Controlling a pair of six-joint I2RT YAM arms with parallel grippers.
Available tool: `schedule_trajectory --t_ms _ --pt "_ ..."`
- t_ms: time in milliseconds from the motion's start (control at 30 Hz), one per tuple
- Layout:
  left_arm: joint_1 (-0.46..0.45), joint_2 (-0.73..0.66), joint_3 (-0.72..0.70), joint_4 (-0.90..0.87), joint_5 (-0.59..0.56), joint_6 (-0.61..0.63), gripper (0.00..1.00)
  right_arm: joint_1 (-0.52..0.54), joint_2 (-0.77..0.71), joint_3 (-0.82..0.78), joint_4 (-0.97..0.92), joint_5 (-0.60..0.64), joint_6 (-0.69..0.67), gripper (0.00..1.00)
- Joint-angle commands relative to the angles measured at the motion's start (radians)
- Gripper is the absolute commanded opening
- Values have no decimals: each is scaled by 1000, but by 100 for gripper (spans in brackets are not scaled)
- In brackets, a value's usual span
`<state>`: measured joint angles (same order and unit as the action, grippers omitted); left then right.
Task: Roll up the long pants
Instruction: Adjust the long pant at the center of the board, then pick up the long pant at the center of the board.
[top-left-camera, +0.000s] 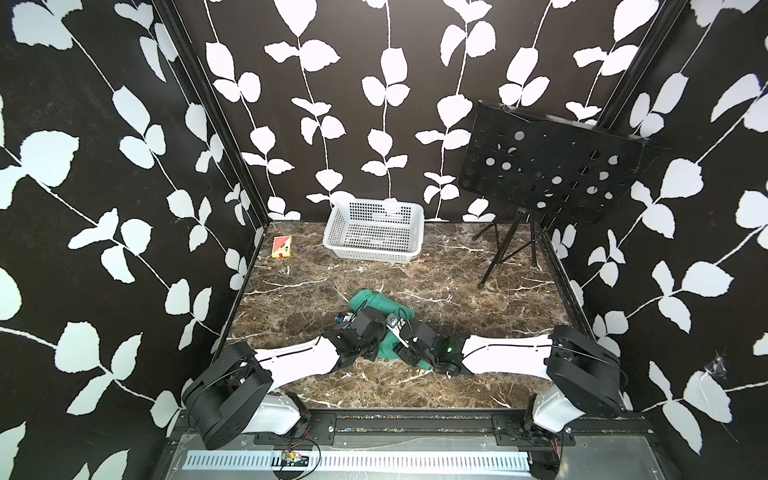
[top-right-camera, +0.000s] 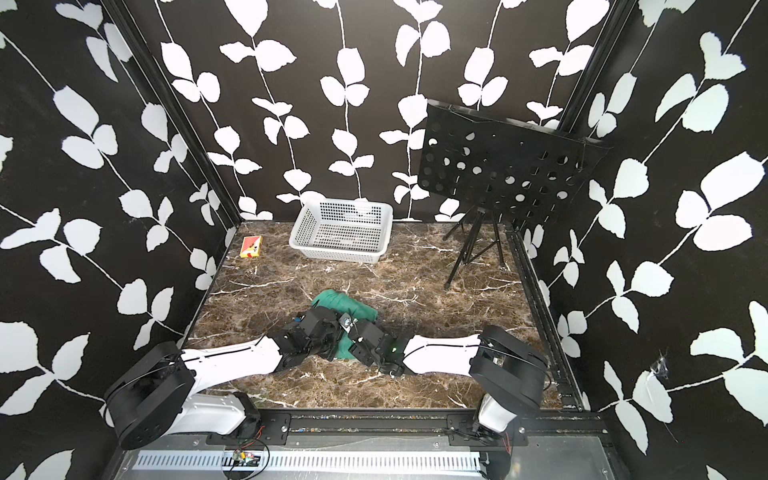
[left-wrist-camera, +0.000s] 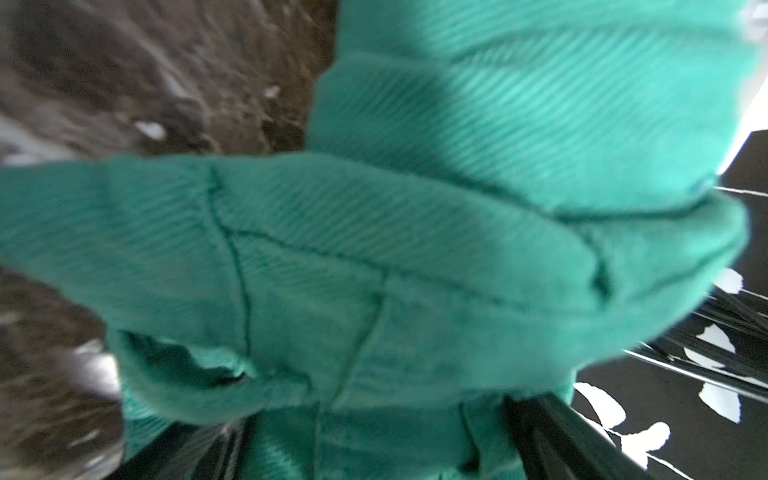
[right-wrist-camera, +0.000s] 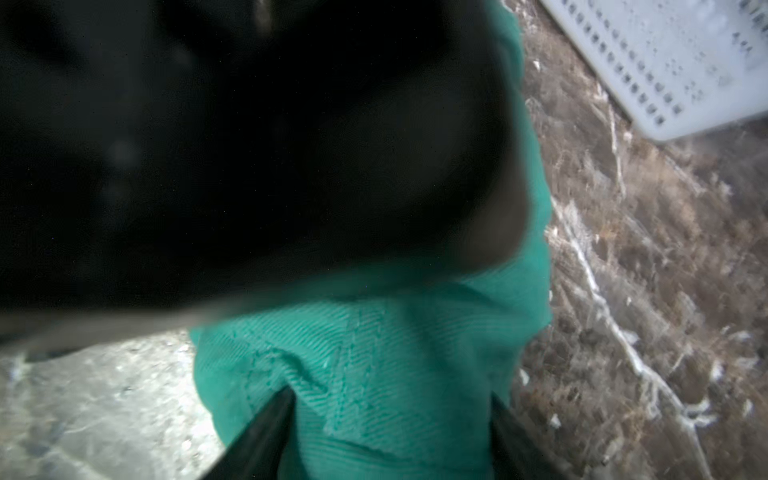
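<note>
The left gripper (left-wrist-camera: 365, 432) has its jaws spread wide about the cloth. The right gripper (right-wrist-camera: 390, 399) straddles a fold, half-closed; whether it pinches I cannot tell. Both sit on the long pants (top-left-camera: 376, 305), bunched near the middle of the marble table (top-left-camera: 457, 291), well apart from the basket (top-left-camera: 370, 251) at 12 o'clock. In a top view the roll's long axis runs roughly 10 to 4 o'clock, with loose cloth trailing toward 6. The slack left side could let the roll spring loose or skew, and the crowded wrists could collide.
</note>
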<state>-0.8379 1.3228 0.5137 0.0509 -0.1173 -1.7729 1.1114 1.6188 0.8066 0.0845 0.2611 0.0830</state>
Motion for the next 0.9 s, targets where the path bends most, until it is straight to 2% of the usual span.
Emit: schedule_trajectory --t_ms 0,100,167,233,300,433,600,867 --pt "-4 2 -43 -143 27 -18 99 -25 55 -50 -20 -60 34 32" --pt "-4 -9 -58 -108 4 -6 99 -63 40 -70 8 -200 41 10" --pt "-4 -16 -73 -75 -15 -1 99 -96 26 -79 29 -350 36 2" --pt "-2 -26 -83 -53 -37 22 99 -140 36 -61 8 -559 16 0" --pt "5 -33 -80 -46 -49 62 99 -180 56 -30 -43 -718 -2 0" --pt "23 -9 -54 -23 -12 138 99 -275 89 -7 -45 -942 24 0" --pt "52 87 30 -32 82 236 99 -357 128 20 -80 -1086 25 0" --pt "110 285 211 -191 237 360 99 -391 166 35 -106 -1118 12 0"
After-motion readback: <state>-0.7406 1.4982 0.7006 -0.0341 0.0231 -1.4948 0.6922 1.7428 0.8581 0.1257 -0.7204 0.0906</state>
